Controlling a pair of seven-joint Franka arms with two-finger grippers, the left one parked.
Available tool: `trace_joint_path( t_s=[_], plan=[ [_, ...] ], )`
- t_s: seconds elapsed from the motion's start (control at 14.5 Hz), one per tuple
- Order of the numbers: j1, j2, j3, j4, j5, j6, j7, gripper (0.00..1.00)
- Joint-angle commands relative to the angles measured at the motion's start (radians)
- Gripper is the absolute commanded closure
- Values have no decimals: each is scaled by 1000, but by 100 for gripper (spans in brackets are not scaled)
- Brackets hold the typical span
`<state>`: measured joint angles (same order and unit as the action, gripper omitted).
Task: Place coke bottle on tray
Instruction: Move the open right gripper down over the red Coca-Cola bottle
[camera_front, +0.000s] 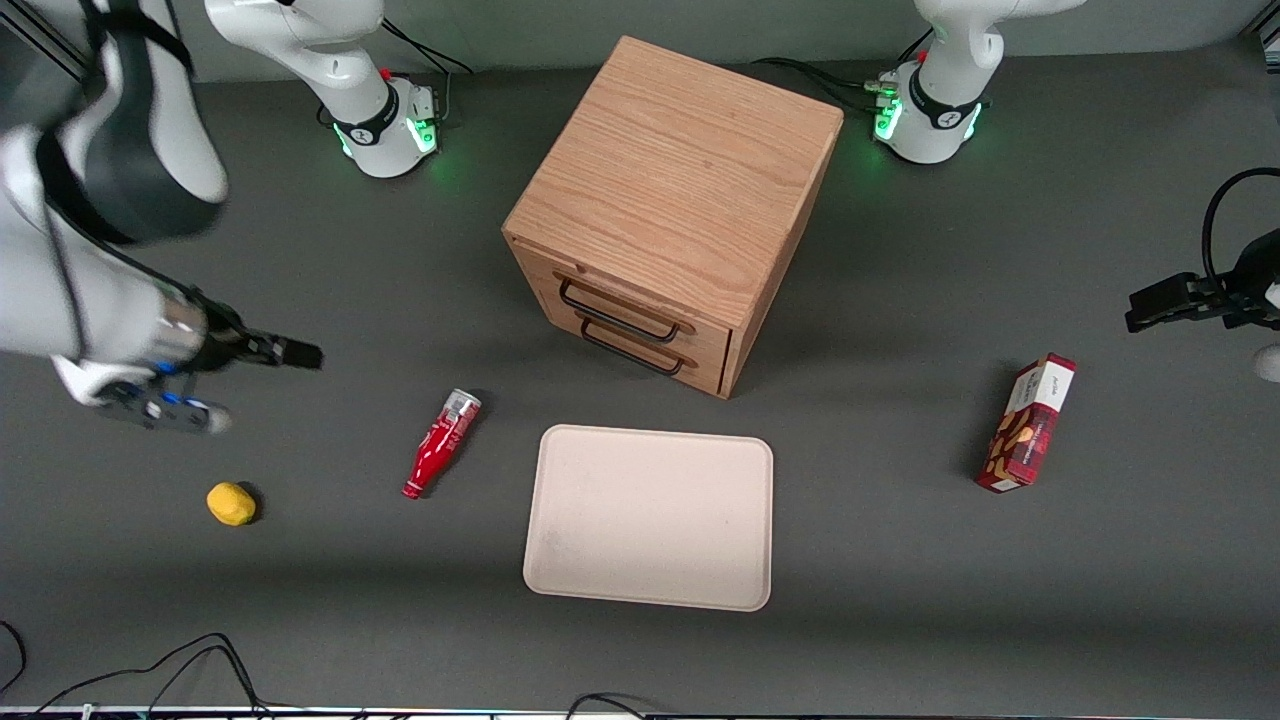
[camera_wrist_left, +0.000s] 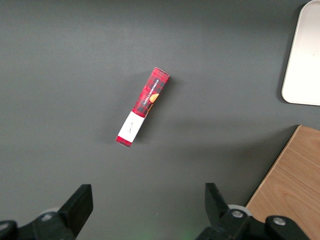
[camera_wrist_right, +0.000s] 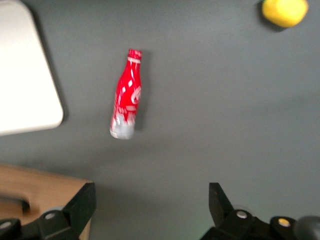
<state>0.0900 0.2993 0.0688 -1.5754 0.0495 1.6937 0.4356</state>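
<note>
The coke bottle (camera_front: 441, 443) is red with white lettering and lies on its side on the dark table. Its cap points toward the front camera and its silvery base toward the cabinet. It rests just beside the cream tray (camera_front: 650, 560), on the working arm's side, without touching it. The tray is flat and holds nothing. My right gripper (camera_front: 300, 353) hangs above the table, away from the bottle toward the working arm's end, open and empty. In the right wrist view the bottle (camera_wrist_right: 127, 96) lies ahead of the gripper (camera_wrist_right: 151, 197), next to the tray's corner (camera_wrist_right: 22, 75).
A wooden two-drawer cabinet (camera_front: 670, 210) stands farther from the front camera than the tray. A yellow lemon-like object (camera_front: 231, 503) lies toward the working arm's end. A red snack box (camera_front: 1027, 424) lies toward the parked arm's end. Cables run along the table's front edge.
</note>
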Motion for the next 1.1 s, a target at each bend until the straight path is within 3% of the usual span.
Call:
trace_joint_path(
  t_s=[0.0, 0.28, 0.34, 0.62, 0.83, 1.03],
  plan=[
    [33, 30, 15, -96, -31, 154, 170, 0],
    [72, 69, 17, -210, -48, 357, 273, 0],
    [76, 92, 17, -212, -78, 380, 304, 0],
    [102, 188, 17, -210, -89, 521, 405, 0],
    [103, 242, 17, -210, -146, 599, 485, 0],
    [108, 277, 17, -204, -149, 638, 503, 0]
  ],
)
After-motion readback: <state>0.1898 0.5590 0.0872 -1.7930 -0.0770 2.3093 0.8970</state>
